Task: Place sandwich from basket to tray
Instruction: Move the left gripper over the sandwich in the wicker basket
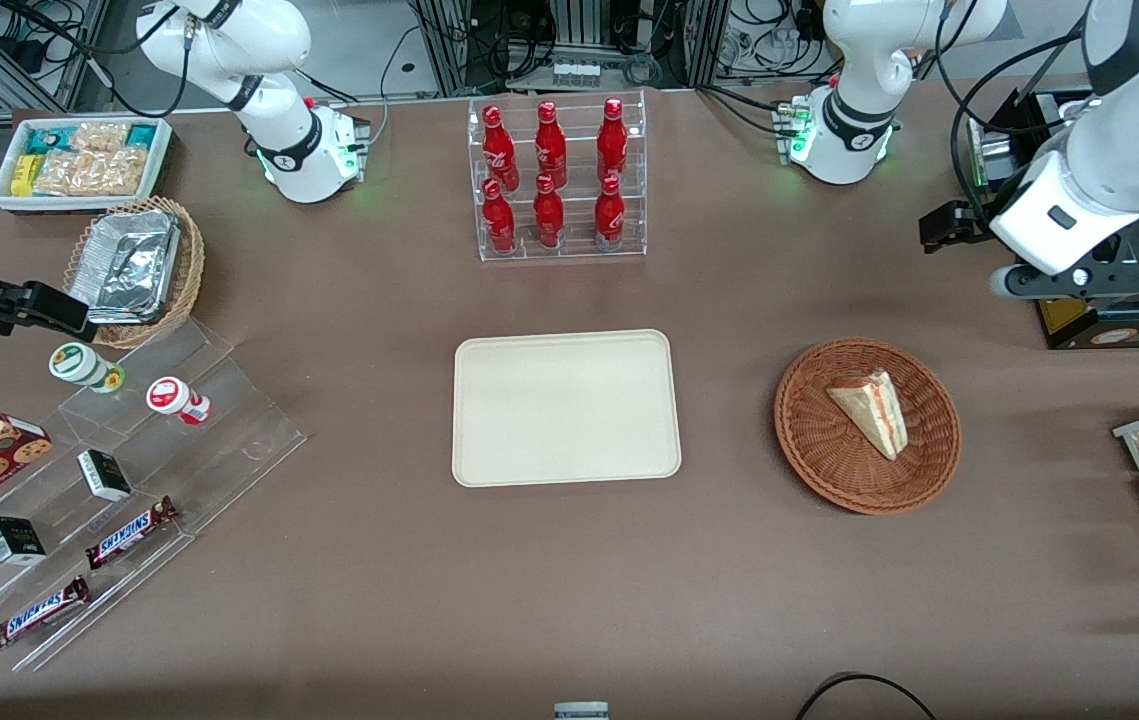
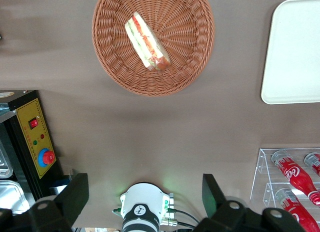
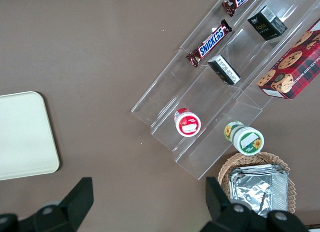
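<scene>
Cream tray (image 1: 566, 408) sits bare mid-counter, with the reddish wicker basket (image 1: 819, 440) beside it. In the basket lies the sandwich (image 1: 869, 410), a pale wrapped wedge with red-green filling. The gripper (image 2: 145, 197) hovers high above, fingers spread wide.

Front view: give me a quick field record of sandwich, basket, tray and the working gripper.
sandwich: lying in the basket, not gripped
basket: on the table, beside the tray, toward the working arm's end
tray: nothing on it, nearer the front camera than the bottle rack
gripper: open, raised well above the table, apart from the basket
</scene>
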Motion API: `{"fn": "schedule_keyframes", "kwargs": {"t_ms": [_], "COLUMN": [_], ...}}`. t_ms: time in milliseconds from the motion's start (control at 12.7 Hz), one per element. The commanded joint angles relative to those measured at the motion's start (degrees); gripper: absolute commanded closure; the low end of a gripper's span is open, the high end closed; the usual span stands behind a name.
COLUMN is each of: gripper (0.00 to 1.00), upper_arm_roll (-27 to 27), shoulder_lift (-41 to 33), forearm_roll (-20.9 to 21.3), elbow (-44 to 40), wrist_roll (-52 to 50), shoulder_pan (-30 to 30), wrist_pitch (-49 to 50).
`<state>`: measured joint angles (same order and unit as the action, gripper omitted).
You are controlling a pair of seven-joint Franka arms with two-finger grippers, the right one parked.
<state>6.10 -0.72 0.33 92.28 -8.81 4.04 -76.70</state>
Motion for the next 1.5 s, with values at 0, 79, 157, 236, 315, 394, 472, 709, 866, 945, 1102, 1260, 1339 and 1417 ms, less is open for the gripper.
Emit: {"fn": "schedule_keyframes", "kwargs": {"t_ms": [0,79,157,236,315,394,472,709,866,945,1102,1260,1339,1417], "gripper": [0.00,0.00,0.00,0.00,0.00,0.00,0.00,0.00,0.00,0.00,0.00,0.00,0.00,0.00], "upper_arm_roll": [-1.61,-1.61,-1.61,-1.61,-1.53,-1.53,-1.53,-1.53,-1.53,-1.53,-1.52,-1.53,-1.61,-1.79], "shoulder_lift": [-0.34,-0.42,-0.25,0.28,0.89,1.24,1.34,0.90,1.42,1.77,1.25,1.34,1.42,1.69], "forearm_roll": [-0.77,-0.77,-0.77,-0.68,-0.68,-0.51,-0.07,0.37,0.64,1.51,2.66,2.66,2.66,2.57], "elbow": [-0.43,-0.43,-0.35,-0.35,0.09,1.05,2.89,11.40,14.67,16.51,22.47,26.97,28.64,29.53], "wrist_roll": [0.81,0.89,0.90,0.90,0.90,0.98,0.98,0.98,0.98,0.98,0.98,0.81,0.55,0.28], "shoulder_pan": [1.41,1.50,1.50,1.50,1.50,1.59,1.59,1.59,1.59,1.59,1.59,1.33,0.98,0.89], "wrist_pitch": [0.24,-0.46,-1.25,-1.52,-2.30,-3.70,-6.33,-14.14,-18.56,-21.36,-28.82,-35.50,-38.75,-41.14]}}
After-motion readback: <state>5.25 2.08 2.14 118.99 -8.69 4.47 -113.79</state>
